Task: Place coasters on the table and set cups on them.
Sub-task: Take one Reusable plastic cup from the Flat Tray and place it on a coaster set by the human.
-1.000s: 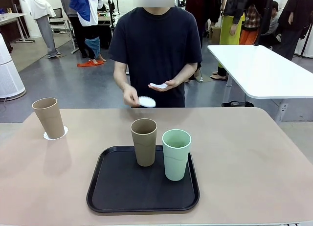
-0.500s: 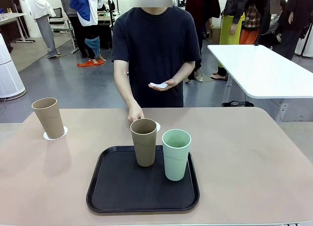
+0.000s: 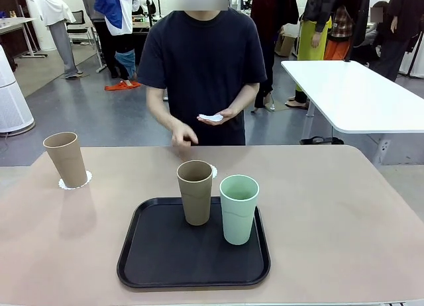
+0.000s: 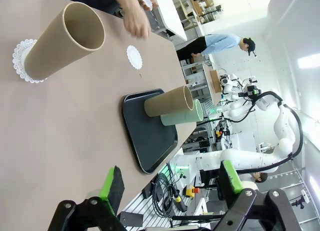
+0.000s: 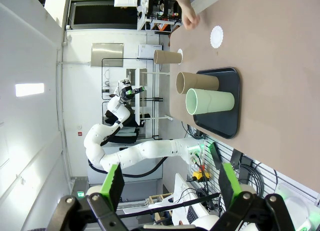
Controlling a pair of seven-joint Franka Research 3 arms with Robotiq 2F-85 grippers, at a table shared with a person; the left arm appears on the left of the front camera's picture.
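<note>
Front camera faces across the table (image 3: 344, 206) toward the person (image 3: 202, 67); 2 distant wrist views, rolled sideways, share its black tray (image 3: 165, 256).

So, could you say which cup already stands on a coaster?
The tan cup at far left; the second tan cup and the green cup stand on the tray.

I see bright, even light from overhead, only a soft shadow in front of the brown cup (image 3: 66, 159) at the left on the table (image 3: 344, 213), slight motion blur on the person's hand (image 3: 182, 134), and both wrist pictures bowed at the edges, a ceiling lamp (image 4: 309, 61) blown white.
</note>
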